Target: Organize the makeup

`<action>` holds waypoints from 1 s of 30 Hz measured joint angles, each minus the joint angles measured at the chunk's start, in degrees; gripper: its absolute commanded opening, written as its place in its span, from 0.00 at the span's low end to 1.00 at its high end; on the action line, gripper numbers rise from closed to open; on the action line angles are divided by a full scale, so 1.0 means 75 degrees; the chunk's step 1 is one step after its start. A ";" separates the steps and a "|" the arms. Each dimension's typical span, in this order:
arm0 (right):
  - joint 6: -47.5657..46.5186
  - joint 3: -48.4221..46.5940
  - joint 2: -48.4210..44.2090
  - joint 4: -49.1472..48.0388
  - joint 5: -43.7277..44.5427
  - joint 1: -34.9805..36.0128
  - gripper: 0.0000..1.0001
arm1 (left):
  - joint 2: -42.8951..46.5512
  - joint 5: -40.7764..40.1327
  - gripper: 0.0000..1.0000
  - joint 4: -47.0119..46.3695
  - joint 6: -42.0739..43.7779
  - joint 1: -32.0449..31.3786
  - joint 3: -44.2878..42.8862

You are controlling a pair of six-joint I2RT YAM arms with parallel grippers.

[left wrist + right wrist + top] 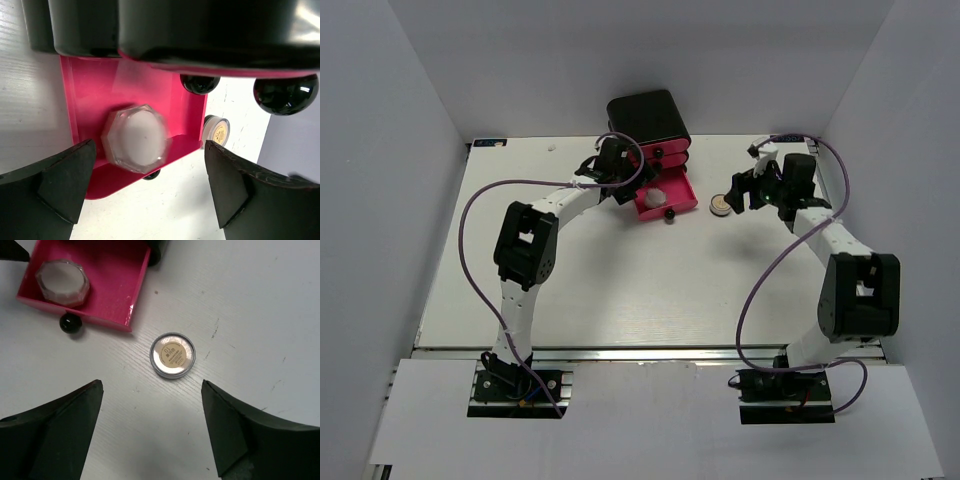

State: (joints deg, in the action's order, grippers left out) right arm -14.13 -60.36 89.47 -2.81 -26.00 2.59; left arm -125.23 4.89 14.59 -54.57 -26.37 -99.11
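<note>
Right wrist view, round gold compact (172, 354), silver-rimmed, flat on table (250, 300), right hand (151, 385) spread empty, left hand (148, 145) too

Table (620, 290): white top with a faint lengthwise grain, white walls on three sides. A metal rail (650, 353) runs along the near edge.

Black box (648, 118): stands at the far edge, about mid-width. Its lowest pink drawer (682, 200) is pulled out toward the near side and angled slightly right. The black ball knob (670, 214) on the drawer front sits low over the tabletop; contact cannot be judged.

Round compact (720, 206): lies flat on the bare top, gold printed label up, silver rim. It is near the drawer's right front corner, not touching.

A few small dark scuffs (215, 332) mark the surface beside the compact.
</note>
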 measured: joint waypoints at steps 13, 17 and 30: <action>-0.0644 -0.2104 0.2576 0.1501 0.1166 0.0493 0.89 | 0.0090 0.0058 0.98 0.0035 0.0140 0.0000 0.0079; -0.0790 -0.2617 0.3244 0.1795 0.1603 0.0825 0.89 | 0.0877 -0.0050 0.98 0.0070 0.0472 0.0050 0.0886; -0.1236 -0.3427 0.4229 0.2206 0.2460 0.1020 0.45 | 0.5989 -0.0233 0.98 -0.0096 0.0871 0.1856 0.5333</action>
State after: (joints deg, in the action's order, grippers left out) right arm -23.40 -86.06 121.19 13.74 -7.55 10.24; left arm -80.31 3.14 13.87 -48.03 -12.45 -59.11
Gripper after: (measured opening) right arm 0.675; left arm 0.983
